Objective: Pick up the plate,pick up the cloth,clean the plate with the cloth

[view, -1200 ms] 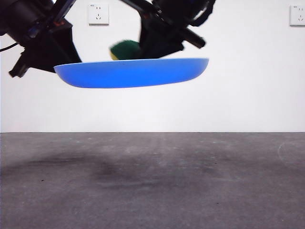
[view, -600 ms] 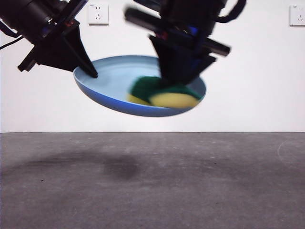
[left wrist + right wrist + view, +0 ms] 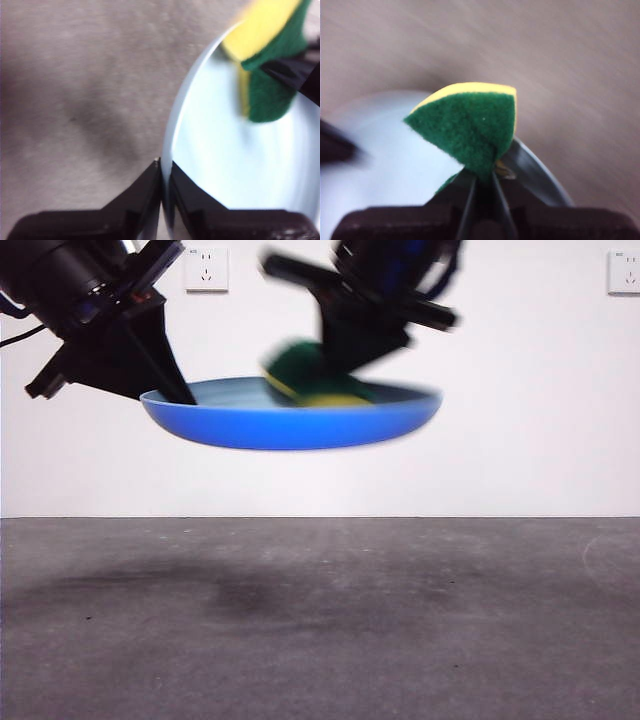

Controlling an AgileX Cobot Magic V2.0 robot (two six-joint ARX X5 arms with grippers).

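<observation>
No brand, label or legible writing on any item. Two white wall sockets, one point(image 3: 206, 269) at top centre-left and one point(image 3: 624, 272) at the right edge, carry tiny marks too small to read.

Left gripper point(image 3: 164, 172): jaws narrow, clamped on the rim of the plate point(image 3: 240, 155). In front view this gripper point(image 3: 170, 390) grips the plate point(image 3: 290, 425) at its left edge; plate held in air, well above the grey table point(image 3: 320, 630), approx. level, slightly blurred.

Right gripper point(image 3: 482, 182): jaws nearly closed, pinching the cloth point(image 3: 470, 125), a yellow sponge w/ green scouring face. Front view: the gripper point(image 3: 345, 365) comes from above and the cloth point(image 3: 310, 375) sits inside the plate, right of centre.

Front view only: plate underside, height off table, faint shadows below. Left wrist view: pale plate interior, cloth point(image 3: 270, 60) near far rim. Right wrist view only: green face bent into a fold, plate point(image 3: 385, 150) beneath, blurred.
</observation>
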